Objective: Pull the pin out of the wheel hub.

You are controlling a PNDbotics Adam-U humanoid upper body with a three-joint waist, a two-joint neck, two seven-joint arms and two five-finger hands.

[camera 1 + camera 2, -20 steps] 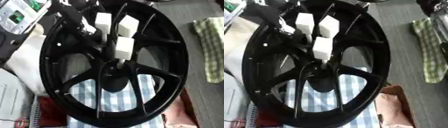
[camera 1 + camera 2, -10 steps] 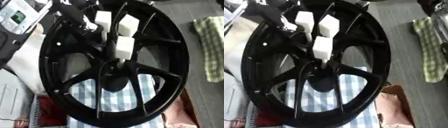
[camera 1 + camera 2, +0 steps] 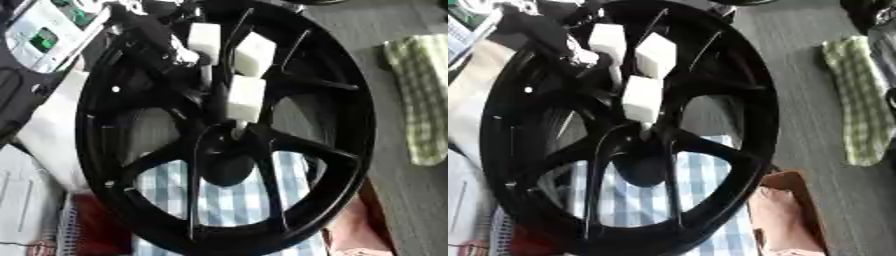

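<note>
A large black spoked wheel fills both views, with its dark hub near the middle. A short silvery pin sticks up from the hub's top edge. My left hand, black with small silvery fingertips, comes in from the upper left over the spokes. Two white cube-shaped pin heads sit apart near the wheel's top. A third white cube lies lower and is the head of the pin in the hub. The fingers are spread, and I see no pinch on the pin. Part of my right hand shows at the upper right edge of the right eye view.
A blue-and-white checked cloth lies under the wheel. A green checked cloth lies on the grey surface at the right. A white device with green marks sits top left, and a brown-pink object at the lower right.
</note>
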